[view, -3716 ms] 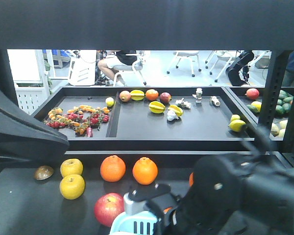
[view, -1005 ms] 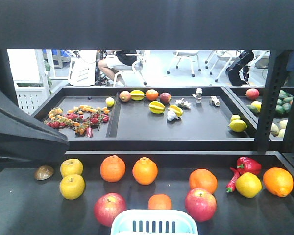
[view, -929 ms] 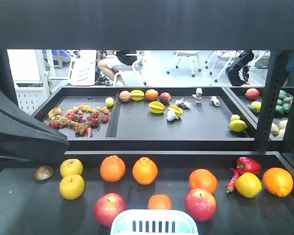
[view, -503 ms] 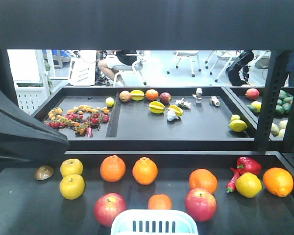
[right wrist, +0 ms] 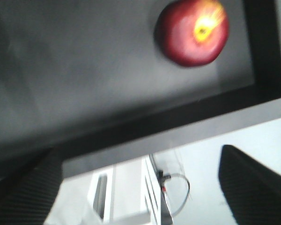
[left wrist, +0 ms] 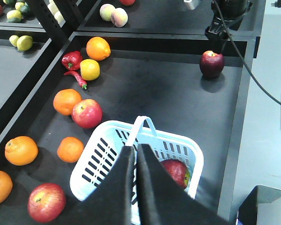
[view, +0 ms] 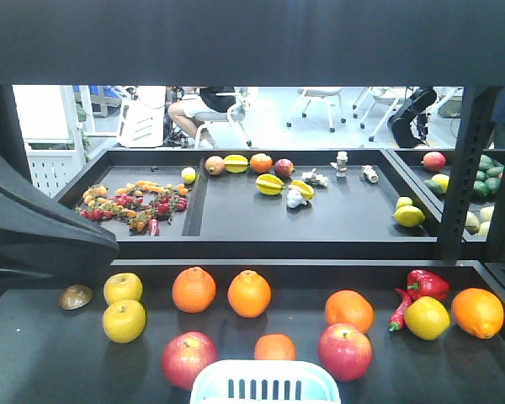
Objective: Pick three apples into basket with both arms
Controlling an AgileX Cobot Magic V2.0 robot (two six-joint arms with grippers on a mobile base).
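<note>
left jaws pressed together, empty, above basket [left wrist: 178, 143] | right jaws apparently spread wide | 1 apple [left wrist: 175, 171] in basket

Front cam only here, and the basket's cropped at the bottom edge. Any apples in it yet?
Observer: One. The left wrist view shows a red apple lying in the basket.
Operator: Left gripper state?
Observer: Left gripper is shut, with its tips over the basket by the handle. I can't tell if they touch it.
Operator: Right one?
Observer: Right gripper is open and empty, above a dark red apple near the edge of the table.
</note>
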